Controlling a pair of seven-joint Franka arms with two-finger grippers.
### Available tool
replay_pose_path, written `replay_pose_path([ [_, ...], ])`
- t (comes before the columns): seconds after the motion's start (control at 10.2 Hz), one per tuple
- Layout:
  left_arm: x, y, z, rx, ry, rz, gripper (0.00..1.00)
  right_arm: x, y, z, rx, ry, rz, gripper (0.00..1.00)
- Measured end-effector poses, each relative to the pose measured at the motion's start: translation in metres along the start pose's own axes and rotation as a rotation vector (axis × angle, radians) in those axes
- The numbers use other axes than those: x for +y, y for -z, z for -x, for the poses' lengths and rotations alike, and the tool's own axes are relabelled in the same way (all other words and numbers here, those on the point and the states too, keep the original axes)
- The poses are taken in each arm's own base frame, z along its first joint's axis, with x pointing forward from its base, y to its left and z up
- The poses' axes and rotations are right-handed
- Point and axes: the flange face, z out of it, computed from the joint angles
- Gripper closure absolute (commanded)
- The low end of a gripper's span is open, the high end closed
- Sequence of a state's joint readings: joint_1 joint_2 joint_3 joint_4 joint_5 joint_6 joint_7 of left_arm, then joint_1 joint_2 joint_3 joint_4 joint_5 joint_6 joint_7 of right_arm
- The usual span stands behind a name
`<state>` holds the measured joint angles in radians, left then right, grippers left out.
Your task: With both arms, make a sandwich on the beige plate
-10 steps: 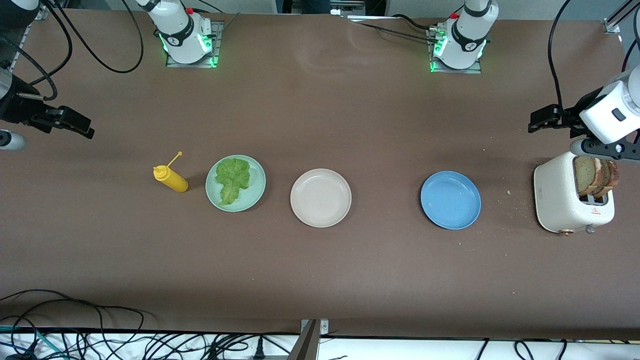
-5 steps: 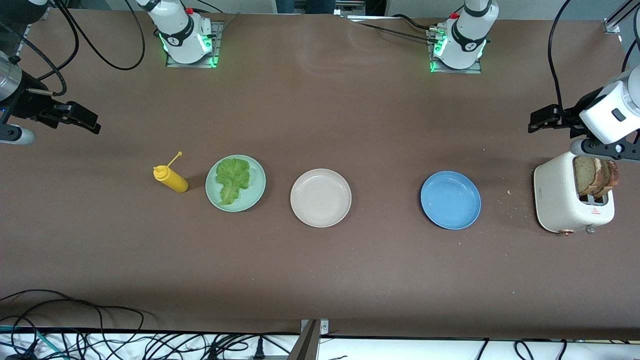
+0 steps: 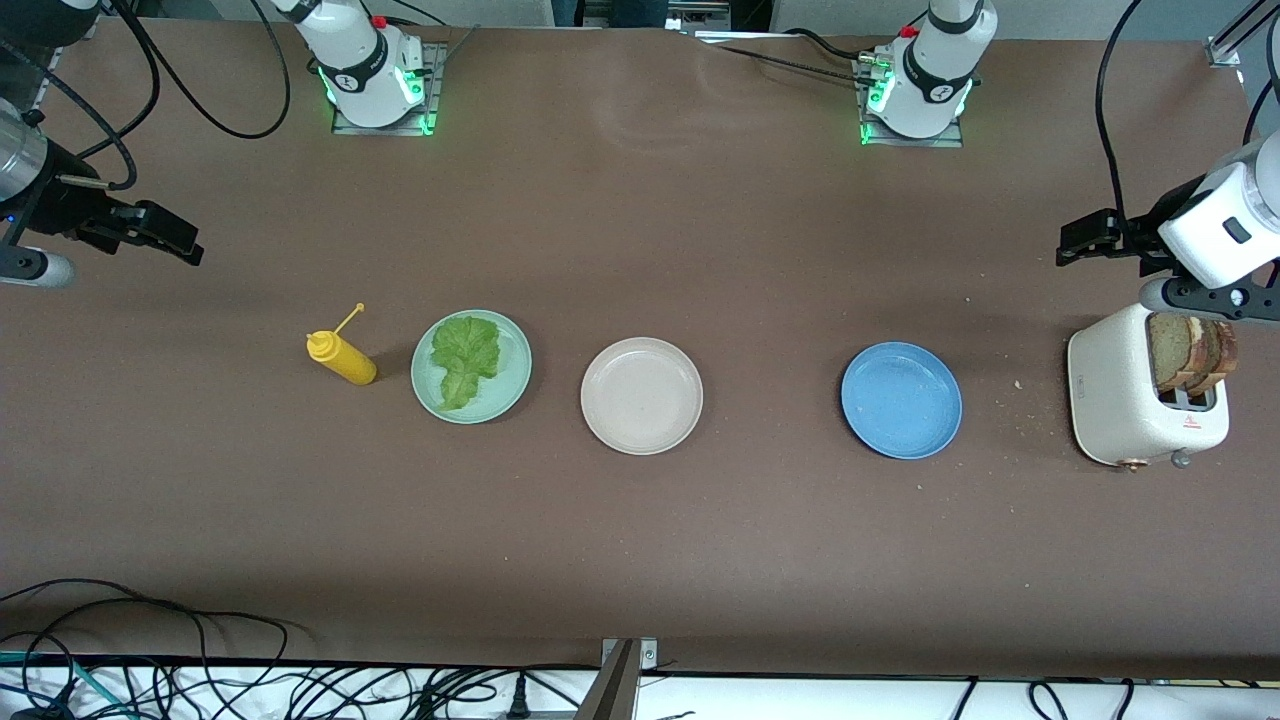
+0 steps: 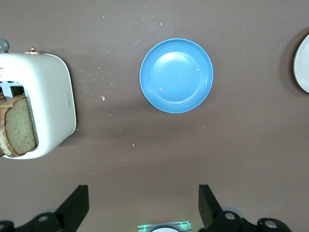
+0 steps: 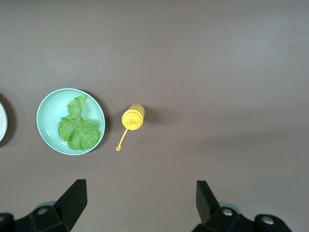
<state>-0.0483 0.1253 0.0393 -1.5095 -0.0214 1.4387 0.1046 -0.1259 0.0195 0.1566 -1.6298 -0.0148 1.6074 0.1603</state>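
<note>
The beige plate (image 3: 641, 396) lies bare in the middle of the table; its edge shows in both wrist views (image 4: 303, 63) (image 5: 2, 121). No sandwich is in view. A green lettuce leaf (image 3: 466, 372) (image 5: 77, 128) rests on a mint-green plate (image 3: 520, 375). Two brown bread slices (image 3: 1192, 352) (image 4: 19, 126) stand in a white toaster (image 3: 1120, 400). My left gripper (image 3: 1070, 245) (image 4: 143, 193) hangs open and empty over bare table beside the toaster. My right gripper (image 3: 180, 245) (image 5: 141, 188) hangs open and empty over the right arm's end of the table.
A blue plate (image 3: 901, 400) (image 4: 176, 75) lies between the beige plate and the toaster (image 4: 53, 101). A yellow squeeze bottle (image 3: 343, 358) (image 5: 133, 117) stands beside the mint-green plate (image 5: 46, 104). Crumbs dot the table near the toaster. Cables hang along the table's near edge.
My right gripper has shifted slightly over its end of the table, mostly in the first half second. The left arm and the things on the table have not moved.
</note>
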Motion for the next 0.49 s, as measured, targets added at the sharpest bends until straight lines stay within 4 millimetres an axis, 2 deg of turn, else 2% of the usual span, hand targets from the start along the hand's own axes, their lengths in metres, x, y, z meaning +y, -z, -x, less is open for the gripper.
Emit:
replay_pose_path([
  [0.49, -0.0001, -0.0007, -0.0005, -0.001, 0.0, 0.0, 0.0, -0.0002, -0.0012, -0.0012, 0.008, 0.0, -0.001, 0.0],
])
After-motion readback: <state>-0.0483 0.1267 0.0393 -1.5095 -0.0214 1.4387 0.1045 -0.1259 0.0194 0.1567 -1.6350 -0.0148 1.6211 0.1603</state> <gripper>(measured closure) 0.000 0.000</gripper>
